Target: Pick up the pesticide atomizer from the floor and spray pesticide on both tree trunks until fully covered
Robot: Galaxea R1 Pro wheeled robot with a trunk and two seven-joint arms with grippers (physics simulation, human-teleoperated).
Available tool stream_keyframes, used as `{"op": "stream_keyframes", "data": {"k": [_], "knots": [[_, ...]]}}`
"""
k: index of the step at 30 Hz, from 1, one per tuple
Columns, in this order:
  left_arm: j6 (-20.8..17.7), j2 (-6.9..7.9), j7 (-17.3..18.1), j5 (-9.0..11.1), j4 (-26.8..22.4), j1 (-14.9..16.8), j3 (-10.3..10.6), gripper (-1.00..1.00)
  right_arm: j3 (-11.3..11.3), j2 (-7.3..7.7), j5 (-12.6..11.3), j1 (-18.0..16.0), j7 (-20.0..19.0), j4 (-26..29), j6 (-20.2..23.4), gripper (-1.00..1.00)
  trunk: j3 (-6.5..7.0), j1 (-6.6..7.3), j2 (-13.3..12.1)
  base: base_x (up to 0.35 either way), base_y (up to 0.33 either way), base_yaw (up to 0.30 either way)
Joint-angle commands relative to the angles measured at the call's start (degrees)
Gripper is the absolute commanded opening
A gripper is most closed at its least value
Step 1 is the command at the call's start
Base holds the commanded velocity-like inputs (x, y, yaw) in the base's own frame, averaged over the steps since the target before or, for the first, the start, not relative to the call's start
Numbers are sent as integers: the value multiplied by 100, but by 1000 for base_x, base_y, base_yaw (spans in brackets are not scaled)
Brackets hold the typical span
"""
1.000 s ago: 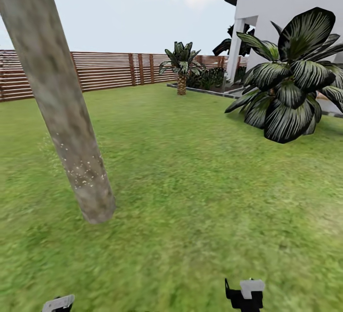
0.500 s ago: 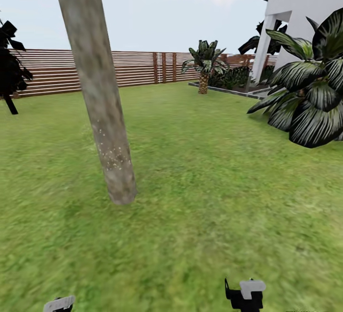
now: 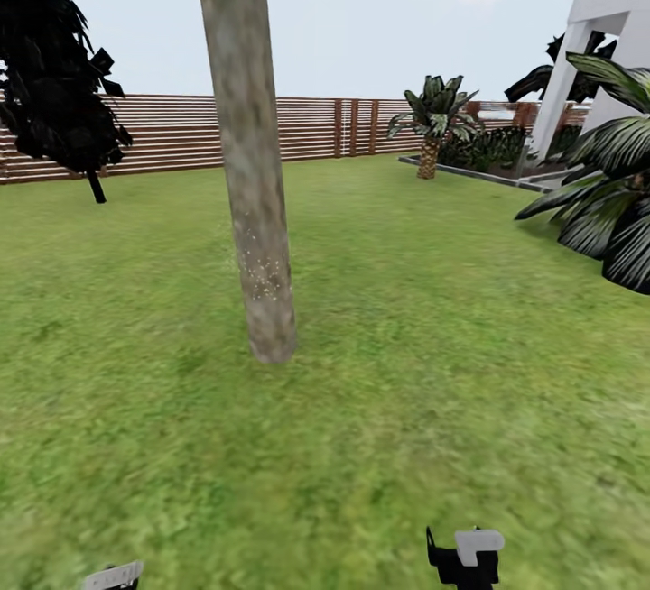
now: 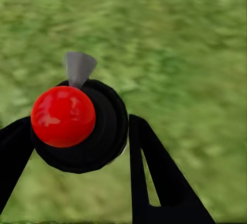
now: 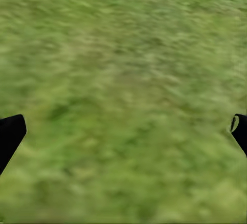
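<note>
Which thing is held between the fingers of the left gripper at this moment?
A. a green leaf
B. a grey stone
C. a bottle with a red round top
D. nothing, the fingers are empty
C: in the left wrist view the left gripper has its dark fingers on either side of the pesticide atomizer, whose red ball top faces the camera.

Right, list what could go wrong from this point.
1. The pale speckles on the tree trunk form only a low patch; the bark above looks bare, so coverage may fall short.
2. The left gripper holds the pesticide atomizer over the lawn, nozzle apparently toward grass; spraying now would likely miss.
3. The dark cypress could be mistaken for the second tree.
</note>
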State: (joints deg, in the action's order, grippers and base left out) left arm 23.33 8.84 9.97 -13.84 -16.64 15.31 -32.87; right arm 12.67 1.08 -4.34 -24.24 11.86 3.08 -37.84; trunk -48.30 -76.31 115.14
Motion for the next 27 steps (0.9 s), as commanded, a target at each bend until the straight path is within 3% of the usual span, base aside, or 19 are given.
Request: {"op": "stream_keyframes", "data": {"k": [1, 11, 16, 27], "knots": [[21, -3, 35, -49, 4, 7, -43, -100, 52, 4, -42, -1, 18, 0, -13, 100, -5, 1, 2, -12, 0, 278], [15, 0, 5, 2, -7, 7, -69, -100, 55, 6, -41, -1, 18, 0, -13, 100, -5, 1, 2, -2, 0, 278], [11, 28, -11, 280, -10, 7, -63, -100, 59, -2, -41, -1, 18, -9, -8, 100, -5, 1, 2, 0, 0, 278], [26, 4, 12, 257, 12, 7, -36, -100, 60, -3, -33, -1, 18, -79, -9, 100, -5, 1, 2, 0, 0, 278]]}}
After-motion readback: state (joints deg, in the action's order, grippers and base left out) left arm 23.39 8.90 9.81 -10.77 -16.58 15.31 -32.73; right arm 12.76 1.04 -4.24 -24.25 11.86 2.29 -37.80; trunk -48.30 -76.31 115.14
